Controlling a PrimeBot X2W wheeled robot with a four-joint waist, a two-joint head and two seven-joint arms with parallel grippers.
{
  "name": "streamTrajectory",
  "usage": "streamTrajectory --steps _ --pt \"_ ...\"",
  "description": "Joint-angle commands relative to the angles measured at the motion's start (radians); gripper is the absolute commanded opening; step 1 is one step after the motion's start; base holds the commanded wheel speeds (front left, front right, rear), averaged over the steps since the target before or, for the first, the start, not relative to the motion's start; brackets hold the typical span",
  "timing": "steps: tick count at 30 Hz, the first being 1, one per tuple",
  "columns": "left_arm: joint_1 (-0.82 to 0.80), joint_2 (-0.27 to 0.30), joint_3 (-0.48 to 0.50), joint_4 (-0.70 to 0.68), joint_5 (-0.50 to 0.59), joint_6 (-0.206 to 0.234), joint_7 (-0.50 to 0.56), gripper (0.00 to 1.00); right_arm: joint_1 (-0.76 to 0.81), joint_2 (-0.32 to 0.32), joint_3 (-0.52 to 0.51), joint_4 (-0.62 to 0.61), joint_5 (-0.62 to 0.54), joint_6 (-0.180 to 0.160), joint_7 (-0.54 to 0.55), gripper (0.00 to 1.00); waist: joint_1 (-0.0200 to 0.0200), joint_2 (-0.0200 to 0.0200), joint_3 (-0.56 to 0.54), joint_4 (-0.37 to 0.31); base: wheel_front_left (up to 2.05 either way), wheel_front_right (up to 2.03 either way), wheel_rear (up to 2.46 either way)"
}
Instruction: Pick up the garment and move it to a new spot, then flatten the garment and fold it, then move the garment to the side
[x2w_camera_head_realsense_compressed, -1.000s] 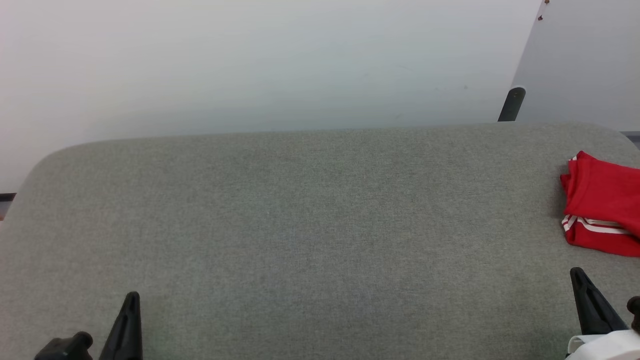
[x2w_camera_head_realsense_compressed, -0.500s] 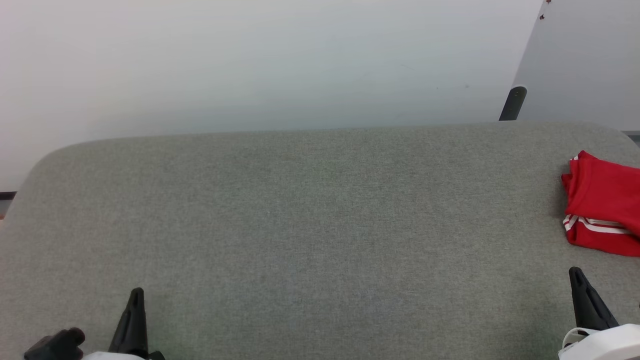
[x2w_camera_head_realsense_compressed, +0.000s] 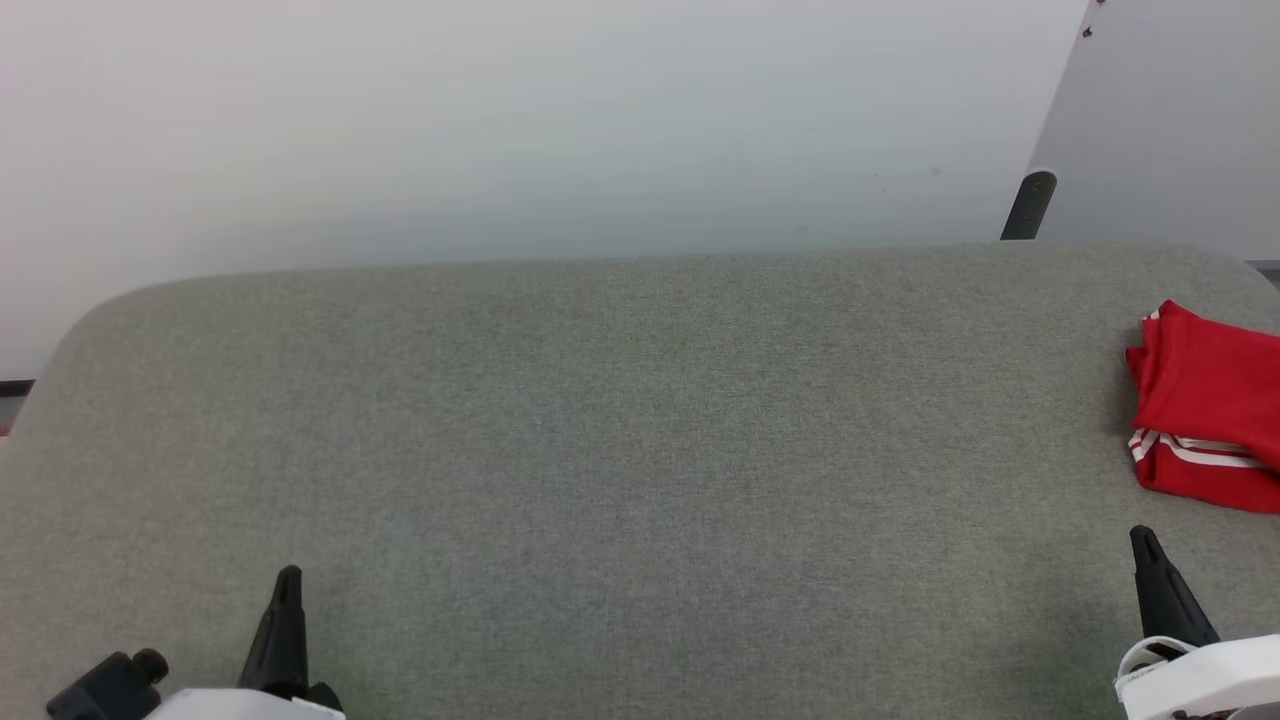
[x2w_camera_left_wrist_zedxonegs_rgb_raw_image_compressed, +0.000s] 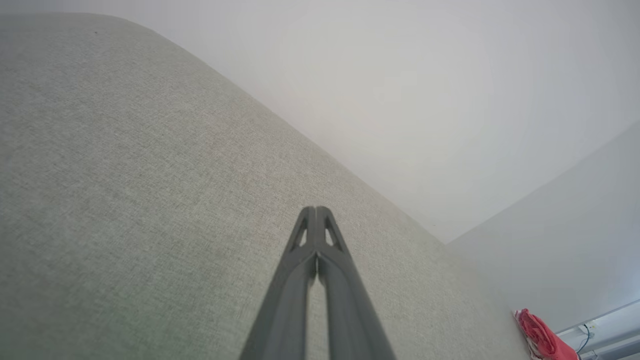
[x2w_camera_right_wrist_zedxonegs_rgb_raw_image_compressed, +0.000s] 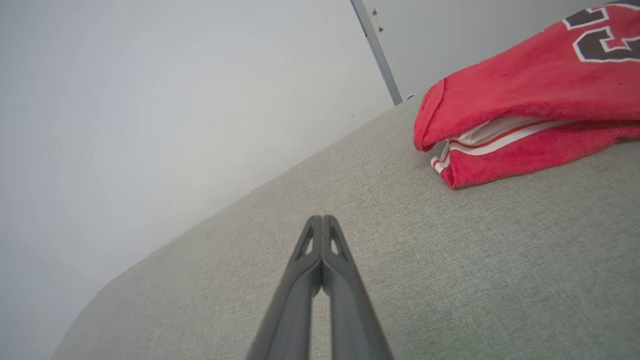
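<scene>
The garment (x2w_camera_head_realsense_compressed: 1205, 410), red with white striped trim, lies folded at the far right edge of the grey table (x2w_camera_head_realsense_compressed: 620, 440). In the right wrist view the garment (x2w_camera_right_wrist_zedxonegs_rgb_raw_image_compressed: 525, 100) sits up and to the right, showing a dark printed figure on top. My right gripper (x2w_camera_head_realsense_compressed: 1140, 540) is shut and empty, a short way in front of the garment, its tips (x2w_camera_right_wrist_zedxonegs_rgb_raw_image_compressed: 322, 220) pressed together. My left gripper (x2w_camera_head_realsense_compressed: 288, 580) is shut and empty at the lower left, far from the garment (x2w_camera_left_wrist_zedxonegs_rgb_raw_image_compressed: 542, 337), with fingers (x2w_camera_left_wrist_zedxonegs_rgb_raw_image_compressed: 316, 212) closed over bare table.
A pale wall runs behind the table's far edge. A dark post (x2w_camera_head_realsense_compressed: 1028, 205) and a grey panel (x2w_camera_head_realsense_compressed: 1170, 120) stand at the back right. The table has rounded corners and wide bare fabric across its middle.
Both grippers have slid slightly forward up the head view, with more of each white forearm showing. The garment has stayed in place.
</scene>
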Motion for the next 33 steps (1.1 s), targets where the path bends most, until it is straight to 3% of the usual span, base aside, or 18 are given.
streamTrajectory --steps 1,33 --pt "-0.029 0.003 0.005 -0.010 -0.036 0.001 0.007 0.00 -0.025 -0.001 -0.012 -0.016 0.043 0.000 0.009 0.00 0.0000 0.0000 0.000 0.000 0.00 0.00 0.00" --pt "-0.074 -0.042 0.007 0.001 -0.366 0.001 0.107 0.00 -0.044 0.071 -0.046 -0.029 0.395 0.000 0.103 0.00 0.0000 0.0000 0.006 0.005 0.00 0.00 0.00"
